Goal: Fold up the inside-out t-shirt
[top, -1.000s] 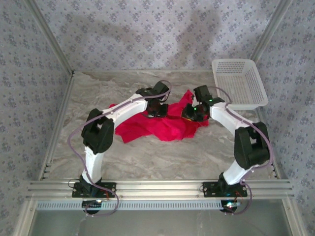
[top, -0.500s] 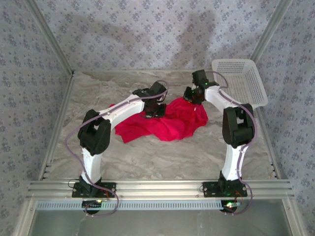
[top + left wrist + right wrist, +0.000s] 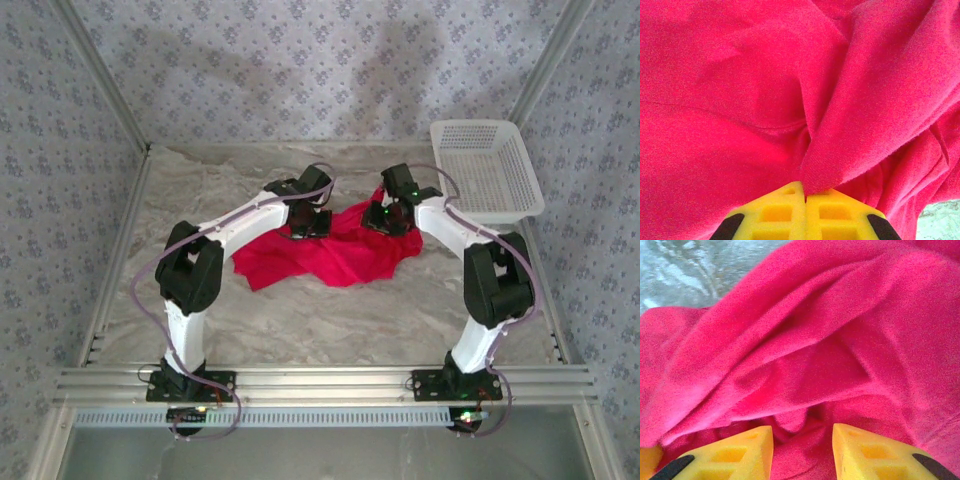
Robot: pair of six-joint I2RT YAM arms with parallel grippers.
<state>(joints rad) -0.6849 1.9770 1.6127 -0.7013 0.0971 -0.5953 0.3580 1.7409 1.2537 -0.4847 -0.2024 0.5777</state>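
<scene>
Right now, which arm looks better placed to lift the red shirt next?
Probably left: the left gripper is shut on a fold of the t-shirt, while the right gripper hangs open over it, gripping nothing.

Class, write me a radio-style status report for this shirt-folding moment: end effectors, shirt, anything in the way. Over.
Left end effector shut on the t-shirt. Right end effector open over cloth. T-shirt bunched, unfolded. Basket stands apart.

The left arm (image 3: 188, 325) and right arm (image 3: 476, 345) have smooth white links, bulky black joint housings (image 3: 195, 275), thin lilac cables (image 3: 137, 292) looping alongside and black base plates (image 3: 190, 385) at the frame's bottom. The left gripper (image 3: 805, 192) and right gripper (image 3: 802, 430) carry yellow plastic fingers (image 3: 772, 215) with square pockets and black corners.
</scene>
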